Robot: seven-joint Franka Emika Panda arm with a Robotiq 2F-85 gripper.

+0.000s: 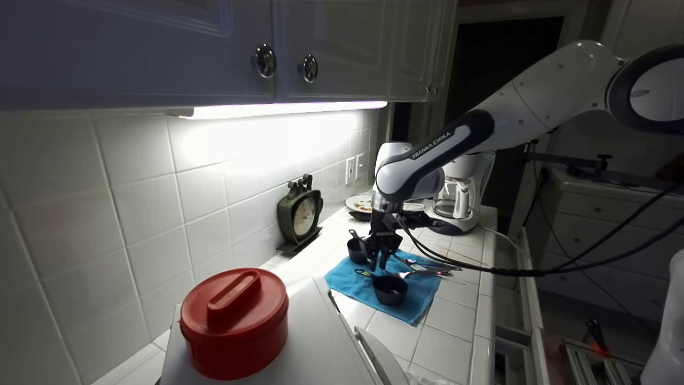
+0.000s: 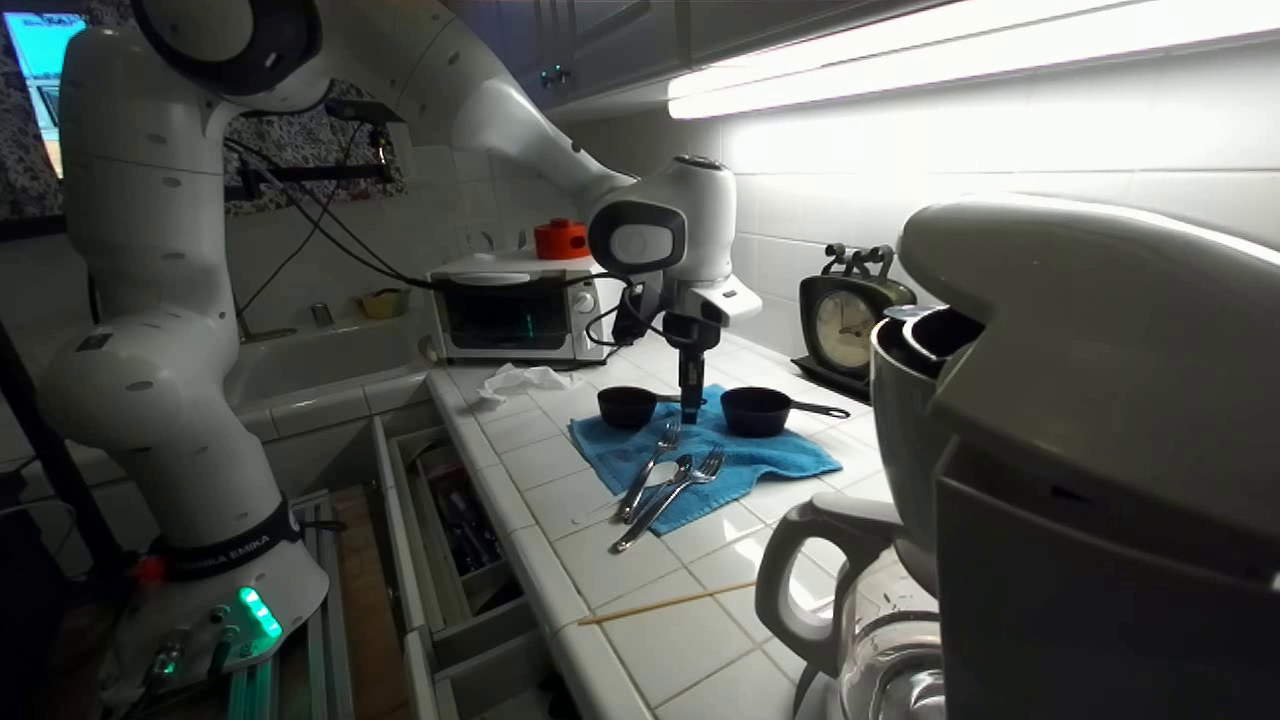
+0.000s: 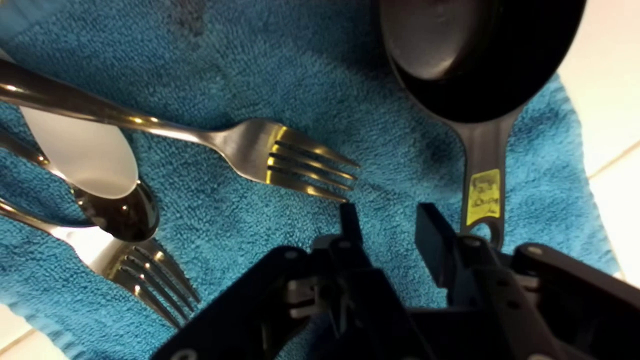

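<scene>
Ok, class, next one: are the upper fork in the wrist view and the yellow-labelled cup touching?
Apart. The wrist view shows it: a stretch of blue towel is plainly visible between the upper fork and the yellow-labelled cup.

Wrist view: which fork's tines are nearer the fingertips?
The upper fork: its tines end by a fingertip. The lower fork lies farther left.

Dim overall, overexposed light tube [image 1: 288,109] under cabinets [image 1: 347,48], glare on wall tiles [image 1: 267,133], glinting forks [image 3: 240,145]

"FRANKA EMIKA" on arm [image 1: 526,107] and base [image 2: 215,590]; blurry handwriting on yellow label [image 3: 483,196] of black cup [image 3: 492,60]
</scene>
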